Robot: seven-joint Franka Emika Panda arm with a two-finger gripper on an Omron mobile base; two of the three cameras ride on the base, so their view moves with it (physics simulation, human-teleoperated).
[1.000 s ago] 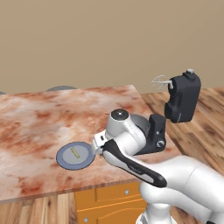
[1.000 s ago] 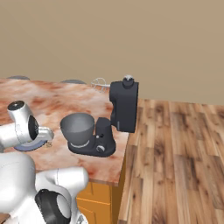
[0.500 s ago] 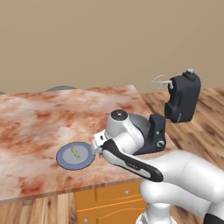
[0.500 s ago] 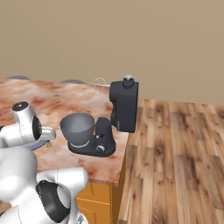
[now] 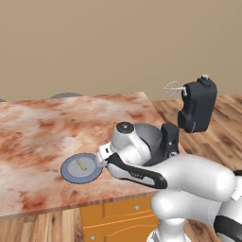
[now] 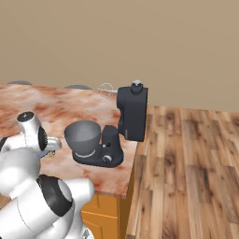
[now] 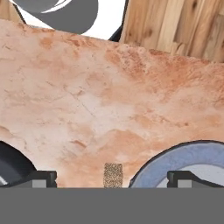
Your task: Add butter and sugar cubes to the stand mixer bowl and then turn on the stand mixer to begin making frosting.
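My gripper (image 7: 113,178) is open and hangs low over the marble counter, a fingertip (image 7: 41,177) on each side of one tiny beige sugar cube (image 7: 113,172). The cube lies on the counter just beside the blue-grey plate (image 7: 175,158). That plate (image 5: 71,176) carries the pale-yellow butter (image 5: 82,164). In the left base view my wrist hides the fingers at the plate's right edge. The black stand mixer (image 6: 133,112) stands at the counter's right end with its head tilted up and its whisk (image 5: 173,89) clear of the bowl. The grey stand mixer bowl (image 6: 83,135) sits on its base.
The counter's front edge (image 5: 56,205) runs close below the plate, with orange cabinet fronts (image 5: 118,212) under it. Wooden floor (image 6: 186,163) lies to the right of the counter. The mixer's dark base (image 7: 13,162) is near my left fingertip.
My arm has shifted slightly, with the elbow swung further in from the right side of the left base view. The gripper stays open and the plate, butter and mixer have not moved.
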